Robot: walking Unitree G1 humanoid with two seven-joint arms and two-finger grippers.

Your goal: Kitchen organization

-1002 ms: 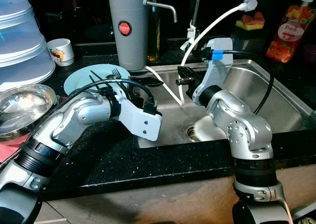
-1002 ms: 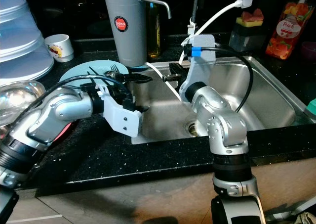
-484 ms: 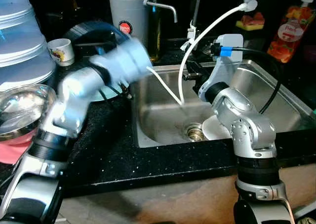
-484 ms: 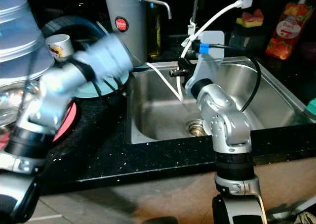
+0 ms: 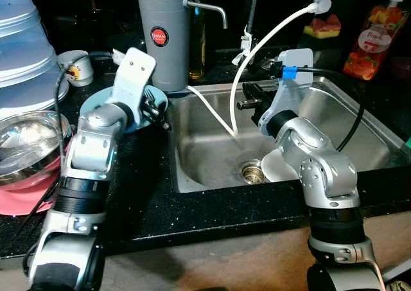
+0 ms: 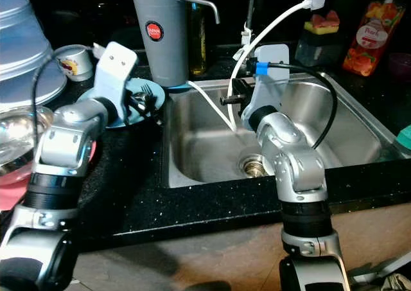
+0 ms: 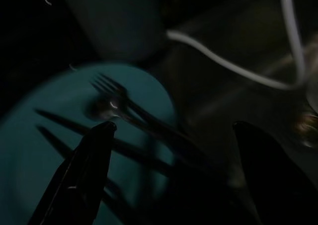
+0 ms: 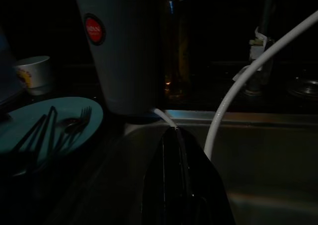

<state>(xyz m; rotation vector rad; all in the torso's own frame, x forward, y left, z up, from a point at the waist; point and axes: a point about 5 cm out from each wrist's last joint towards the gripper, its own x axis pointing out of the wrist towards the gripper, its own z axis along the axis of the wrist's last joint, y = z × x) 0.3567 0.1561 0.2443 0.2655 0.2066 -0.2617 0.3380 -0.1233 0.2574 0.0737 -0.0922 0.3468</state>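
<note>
change: a second ago the left arm was low over the counter, reaching over the sink's left edge with its gripper near the plate rim; half a second ago it was a blur mid-swing. now it's raised at the elbow, with its forearm pointing at the plate. the right arm barely moved, it just sits a touch further sideways over the sink.
left gripper [image 7: 171,130]: fingers spread wide, holding nothing, hovering over the plate [image 5: 101,105] with the cutlery between and under the two tips. can't tell if a tip touches anything, too dark.
right gripper [image 8: 175,135]: fingers pressed together, nothing between them, hanging over the back part of the sink [image 5: 369,133], pointing toward the jug.
cutlery: a fork [image 7: 113,90] and a few dark-handled pieces lie on the teal plate, tines toward the jug. the plate sits on the black counter just left of the sink.
jug [image 5: 163,37]: grey, red round label, upright right behind the plate.
hose [image 5: 266,37]: white, loops from the tap area down into the sink.
in the sink: a white dish [image 5: 277,167] next to the drain, partly behind the right arm.
left side: steel bowl [image 5: 29,140] on something pink, and a small mug [image 5: 76,67] behind the plate.
</note>
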